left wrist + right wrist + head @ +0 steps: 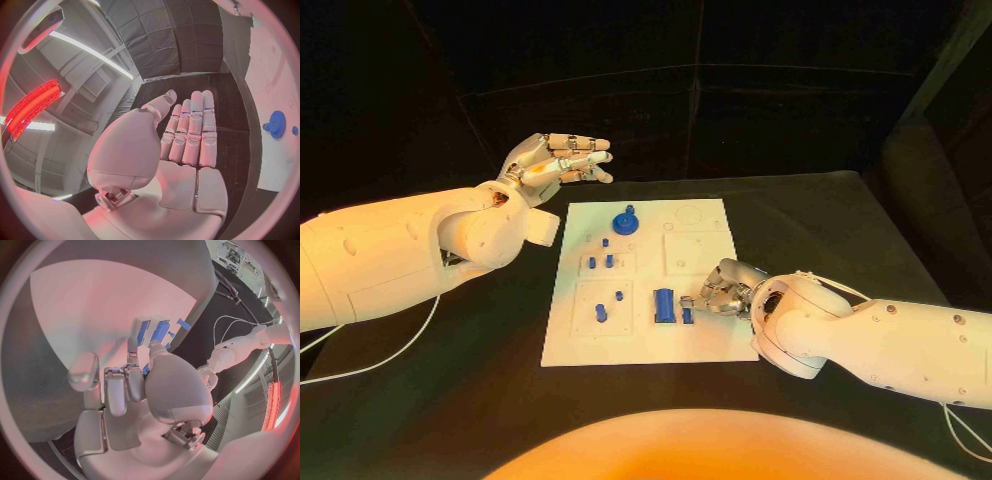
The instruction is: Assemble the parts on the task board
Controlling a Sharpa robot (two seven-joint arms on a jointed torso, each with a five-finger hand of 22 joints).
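The left hand [560, 160] was up in the upper left of the head view, above the table [473, 370] and off the board [718, 345]. Its fingers [190, 135] were straight and side by side, holding nothing.

The board lay in the middle. On it were small blue parts: a round gear [627, 222] near the top, little pegs [607, 260] below it, and a flat block [665, 306] lower down. They looked light, hard and smooth, so I think they could slip. Pinching the sides of one would be best.

The right hand [726, 292] was low on the board, right of the middle, just beside the block. Its fingers [119, 390] were curled in by a small blue part [687, 315]. I cannot tell if it held the part or just touched it.
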